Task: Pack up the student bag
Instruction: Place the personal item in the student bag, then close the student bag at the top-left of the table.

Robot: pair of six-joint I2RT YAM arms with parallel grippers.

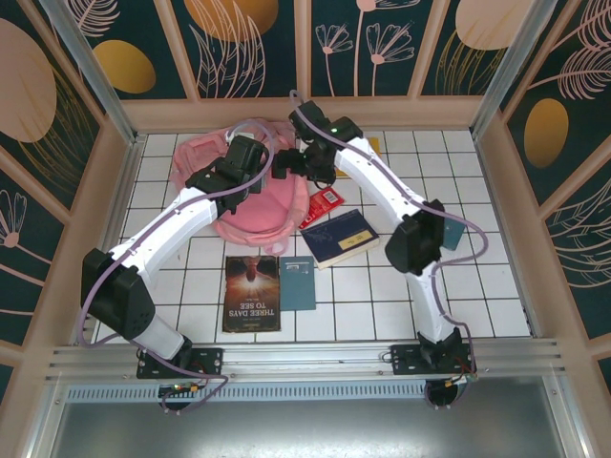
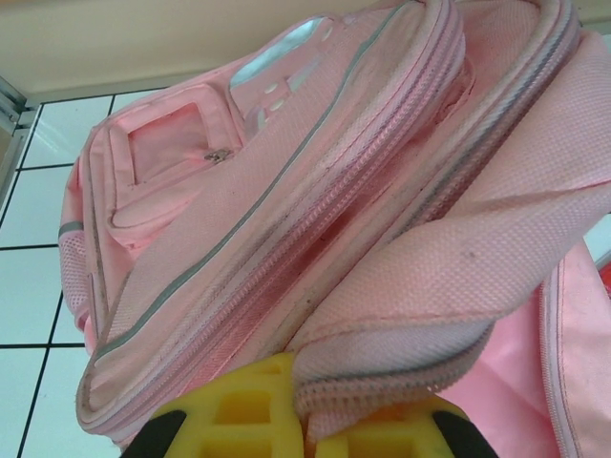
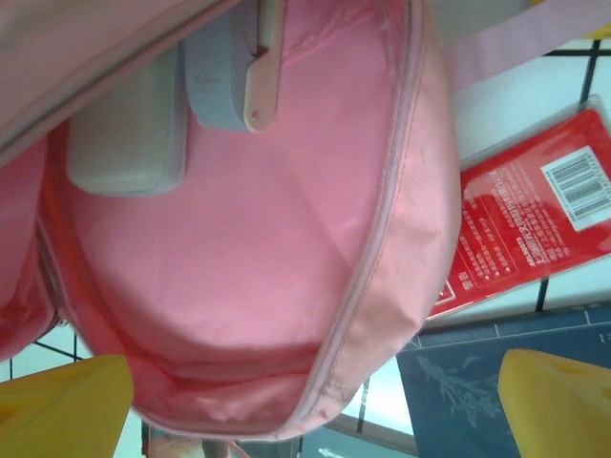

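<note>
Left gripper [image 2: 305, 425] — on student bag [image 2: 286, 219] flap

White tiled table [image 1: 382, 305], pink student bag [image 1: 270, 207], books [image 1: 251, 293]

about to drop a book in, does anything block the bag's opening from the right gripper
Nothing visible does. The left gripper pinches an edge of the student bag, and its mouth gapes toward the open right gripper. A pale case and a blue item sit deep inside.

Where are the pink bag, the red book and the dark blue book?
pink bag [image 2: 220, 229]: left wrist view, front panel.
red book [image 3: 520, 239]: right wrist view, cover.
dark blue book [image 1: 341, 239]: top view, middle of cover.
</note>
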